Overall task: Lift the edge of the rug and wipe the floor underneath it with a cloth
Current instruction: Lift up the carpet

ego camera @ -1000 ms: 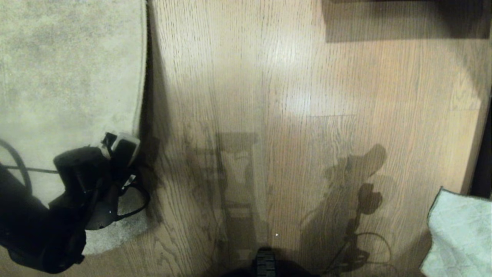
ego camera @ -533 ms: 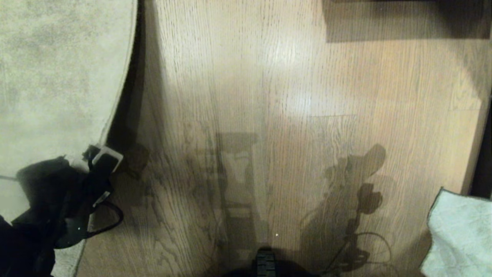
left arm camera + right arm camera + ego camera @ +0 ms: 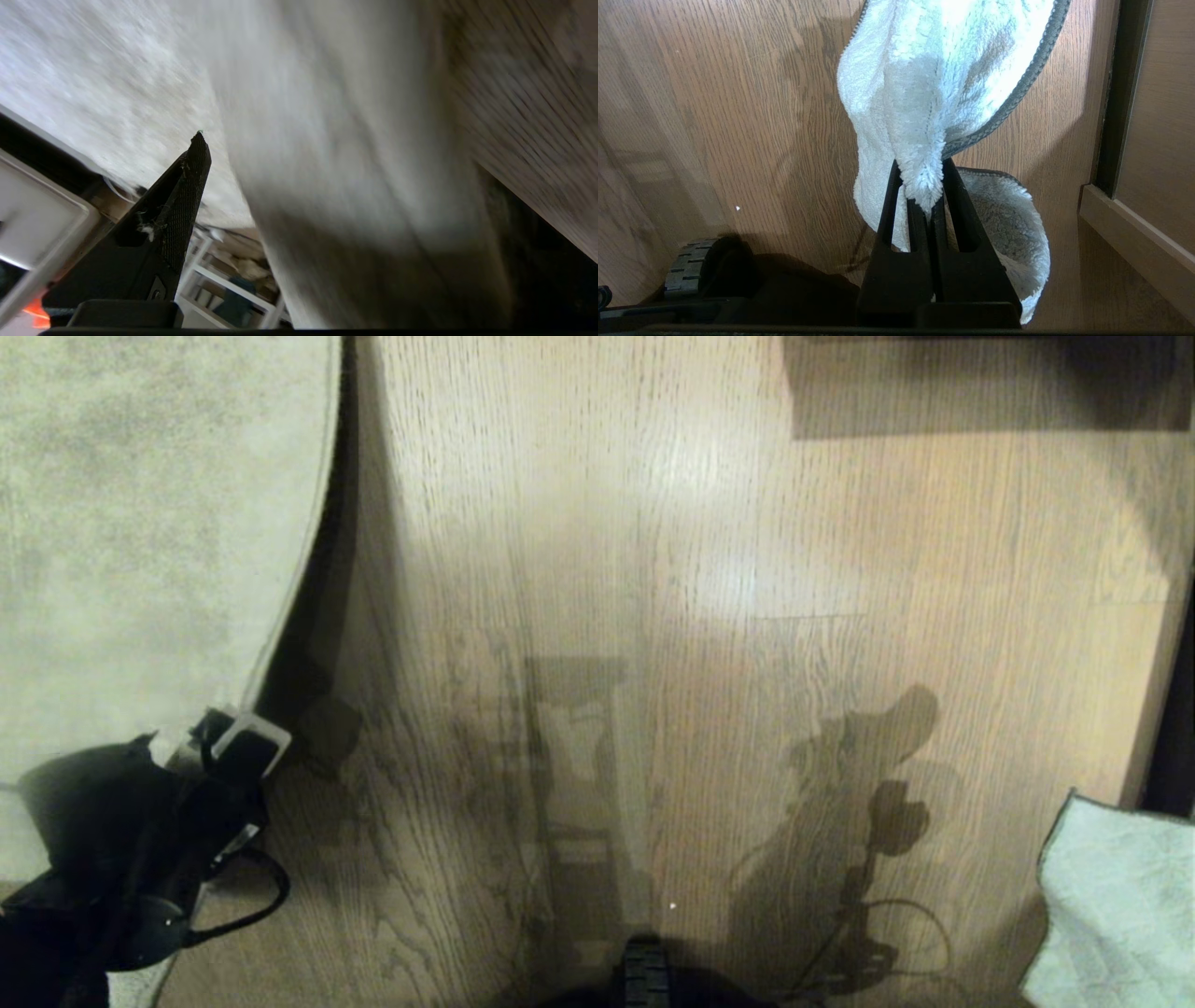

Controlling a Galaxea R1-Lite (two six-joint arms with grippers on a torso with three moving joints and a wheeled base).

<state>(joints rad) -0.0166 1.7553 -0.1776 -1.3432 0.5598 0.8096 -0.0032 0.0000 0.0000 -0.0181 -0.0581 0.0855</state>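
My left hand (image 3: 233, 747) was at 8 o'clock in the head view. Its jaws stood wide apart, and the rug edge (image 3: 299, 588) rose from the floor (image 3: 653, 523) and leaned on it. It seemed to be propped more than pinched. In the left wrist view only one finger (image 3: 189, 186) showed, beside the pale underside. My right hand (image 3: 920, 168) was clenched on the cloth (image 3: 943, 70), which hung at 4 o'clock in the head view, well apart from the rug. To do this step well, I judged I should hold the edge high and steady, then bring the cloth low under the shadowed gap without brushing the rug.
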